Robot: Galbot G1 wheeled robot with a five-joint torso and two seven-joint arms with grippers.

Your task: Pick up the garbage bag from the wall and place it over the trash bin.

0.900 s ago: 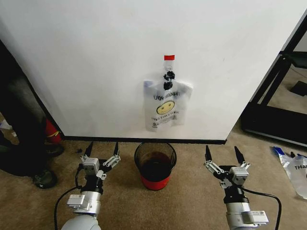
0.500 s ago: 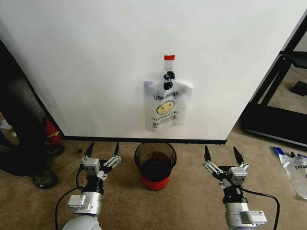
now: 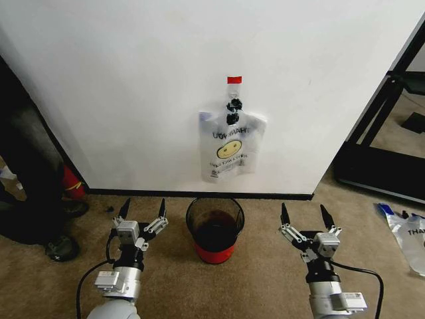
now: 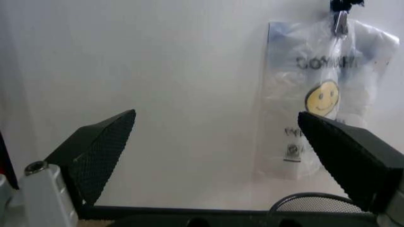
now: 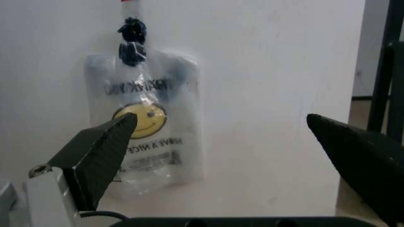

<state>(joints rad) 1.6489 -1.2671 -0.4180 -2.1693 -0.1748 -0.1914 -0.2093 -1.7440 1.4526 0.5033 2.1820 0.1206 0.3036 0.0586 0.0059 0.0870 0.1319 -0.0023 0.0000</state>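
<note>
On the white wall (image 3: 133, 80), the head view shows the garbage bag (image 3: 229, 147) hanging from a clip, directly above the trash bin (image 3: 214, 229) on the carpet. Left pincer (image 3: 141, 211) and right pincer (image 3: 303, 215) flank the bin, both spread open and empty. Each wrist view faces the hanging bag between wide-apart fingers.

The garbage bag (image 3: 230, 147) hanging on the wall has dark "THANK YOU" lettering, showing mirrored through the plastic. Another bag (image 3: 410, 239) lying on the carpet reads "THA" before the edge cuts it. Smaller print under the hanging bag's smiley face reads "HAVE A NICE", also mirrored.
</note>
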